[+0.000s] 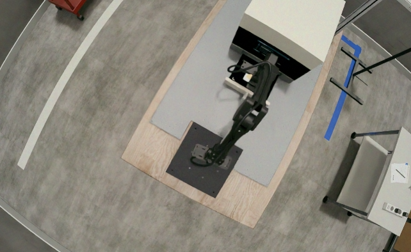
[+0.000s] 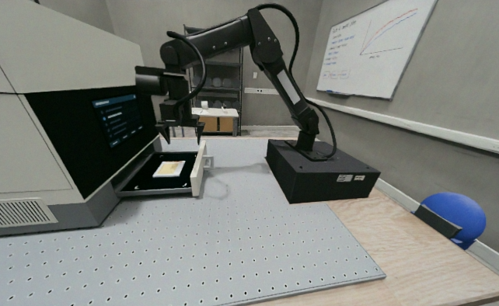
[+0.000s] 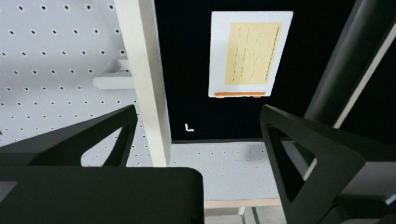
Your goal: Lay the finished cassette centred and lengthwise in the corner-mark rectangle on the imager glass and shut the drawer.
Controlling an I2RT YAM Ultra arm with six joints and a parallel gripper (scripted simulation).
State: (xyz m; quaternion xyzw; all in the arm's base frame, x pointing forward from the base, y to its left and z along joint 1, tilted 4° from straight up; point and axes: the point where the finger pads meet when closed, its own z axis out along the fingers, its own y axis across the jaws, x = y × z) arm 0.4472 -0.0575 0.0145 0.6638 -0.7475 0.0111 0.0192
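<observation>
The finished cassette FINISHED [image 1: 247, 77] [image 2: 169, 168] [image 3: 250, 52], a white plate with a yellow gel window and an orange edge strip, lies flat on the black glass [image 2: 144, 179] [image 3: 185, 60] of the imager's open drawer. One white corner mark [image 3: 188, 128] shows near it. The drawer's white front panel [image 1: 236, 86] [image 2: 197, 168] [image 3: 145, 75] with its handle [image 2: 209, 160] [image 3: 112, 80] stands pulled out from the beige imager IM [image 1: 292, 22] [image 2: 36, 58]. My gripper [image 2: 182, 133] [image 3: 198, 111] is open and empty, hanging well above the drawer near its front panel.
The arm's black base box [image 2: 319, 171] stands on the grey perforated mat [image 1: 189, 89] [image 2: 211, 241] to the right of the drawer. The mat lies on a wooden table [image 2: 405, 252]. A blue round object [image 2: 453, 213] sits off the table's right edge.
</observation>
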